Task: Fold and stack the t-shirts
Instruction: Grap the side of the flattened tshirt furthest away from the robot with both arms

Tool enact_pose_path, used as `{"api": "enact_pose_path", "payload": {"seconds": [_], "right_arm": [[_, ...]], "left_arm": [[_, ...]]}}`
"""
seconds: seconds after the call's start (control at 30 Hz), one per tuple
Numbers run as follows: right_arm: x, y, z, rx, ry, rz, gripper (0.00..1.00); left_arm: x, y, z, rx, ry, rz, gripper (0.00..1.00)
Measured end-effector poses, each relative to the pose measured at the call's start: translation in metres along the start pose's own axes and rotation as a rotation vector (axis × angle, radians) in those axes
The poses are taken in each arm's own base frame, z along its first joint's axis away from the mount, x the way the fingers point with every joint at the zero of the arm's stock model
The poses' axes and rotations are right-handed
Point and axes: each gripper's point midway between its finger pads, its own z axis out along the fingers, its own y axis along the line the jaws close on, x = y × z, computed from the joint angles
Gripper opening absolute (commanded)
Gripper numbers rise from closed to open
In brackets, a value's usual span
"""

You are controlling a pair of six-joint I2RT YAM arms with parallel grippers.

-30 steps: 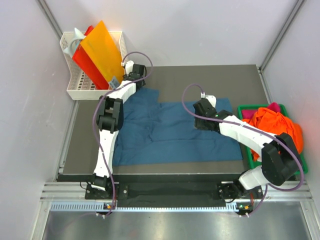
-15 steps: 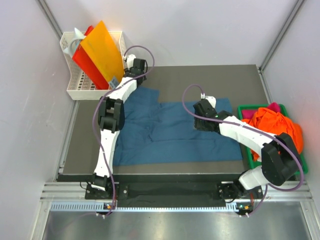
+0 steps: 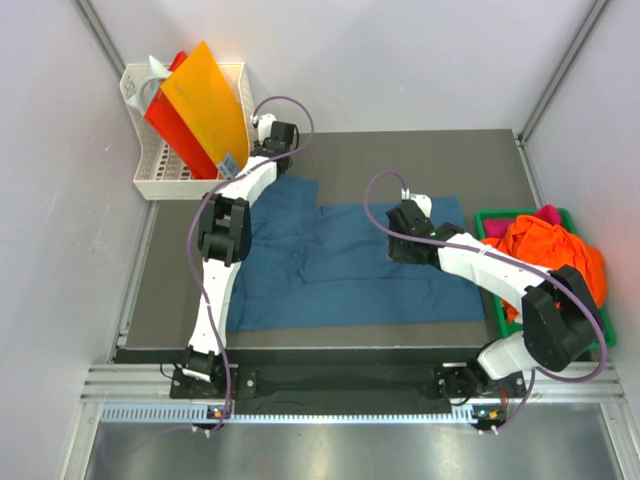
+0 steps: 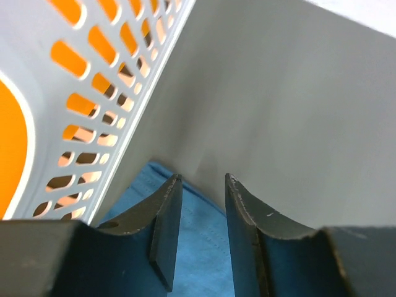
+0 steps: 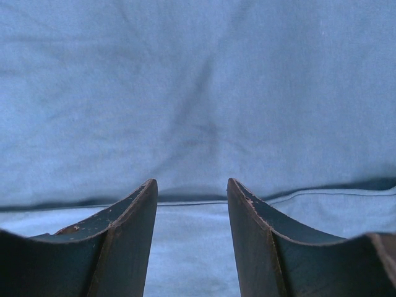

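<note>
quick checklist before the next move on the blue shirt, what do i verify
1. Blue shirt spread on the table: ok, a few wrinkles.
2. Left gripper open and empty: ok.
3. Right gripper open and empty over the shirt: ok.
4. Left gripper clear of the white basket: cannot tell, it is close beside it.
5. Orange shirt out of the way in the green tray: ok.

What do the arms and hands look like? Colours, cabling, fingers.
White links and black joints on the left arm and right arm, with a purple cable looping off each. The left hand and right hand have dark, curved fingers, scuffed in spots.
</note>
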Motion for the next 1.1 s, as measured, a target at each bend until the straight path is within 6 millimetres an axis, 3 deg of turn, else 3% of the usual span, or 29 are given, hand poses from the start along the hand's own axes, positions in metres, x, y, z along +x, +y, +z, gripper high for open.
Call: {"api": "enact_pose_path", "payload": {"seconds": [0.13, 0.17, 0.27, 0.47, 0.57, 0.73, 0.97, 1.1], "right_arm": [[0.000, 0.001, 0.000, -0.005, 0.003, 0.005, 0.50], [0.001, 0.001, 0.000, -0.006, 0.004, 0.005, 0.50], [0.001, 0.002, 0.000, -0.009, 0.006, 0.006, 0.49], [0.001, 0.003, 0.000, -0.015, 0.009, 0.014, 0.49], [0.002, 0.004, 0.000, -0.019, 0.011, 0.019, 0.50], [0.003, 0.004, 0.001, -0.019, 0.013, 0.024, 0.49], [0.007, 0.002, 0.001, -0.013, 0.020, 0.028, 0.50], [0.007, 0.002, 0.001, -0.013, 0.020, 0.028, 0.50]], "left_arm": [[0.009, 0.007, 0.000, -0.033, 0.020, 0.003, 0.52], [0.011, 0.009, 0.000, -0.040, 0.024, 0.003, 0.59], [0.017, 0.014, -0.001, -0.064, 0.030, 0.002, 0.63], [0.021, 0.018, -0.008, -0.082, 0.040, 0.009, 0.61], [0.019, 0.018, -0.010, -0.081, 0.038, 0.000, 0.52], [0.027, 0.022, -0.011, -0.093, 0.074, -0.013, 0.47], [0.033, 0.034, -0.010, -0.123, 0.109, -0.052, 0.46], [0.033, 0.038, -0.009, -0.130, 0.116, -0.067, 0.52]]}}
